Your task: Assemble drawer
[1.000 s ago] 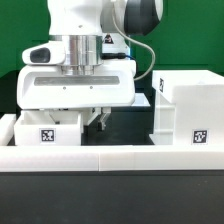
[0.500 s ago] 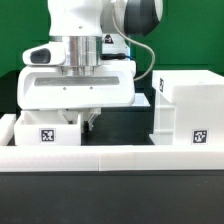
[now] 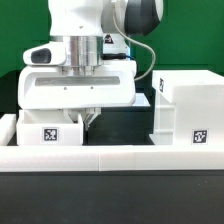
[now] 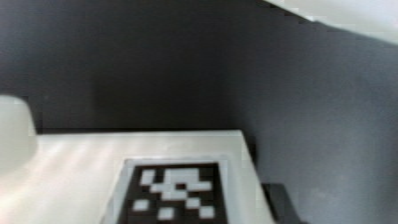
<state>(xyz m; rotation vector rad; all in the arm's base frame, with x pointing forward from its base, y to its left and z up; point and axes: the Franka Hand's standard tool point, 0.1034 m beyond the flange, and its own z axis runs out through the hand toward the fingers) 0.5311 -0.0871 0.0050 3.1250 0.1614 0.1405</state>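
The claw (image 3: 88, 118) hangs at the small tray (image 3: 48, 131), by its right edge, lower left of frame; the shell (image 3: 188, 108) lies further right; the claw is nearly closed.

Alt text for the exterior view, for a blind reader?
A white robot arm points its claw down at a small tagged tray at the exterior view's left. A large white shell stands at the exterior view's right.

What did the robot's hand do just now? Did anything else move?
The gripper closed at the small tray. It grips the tray. The tray shifted slightly right; the large shell stayed put.
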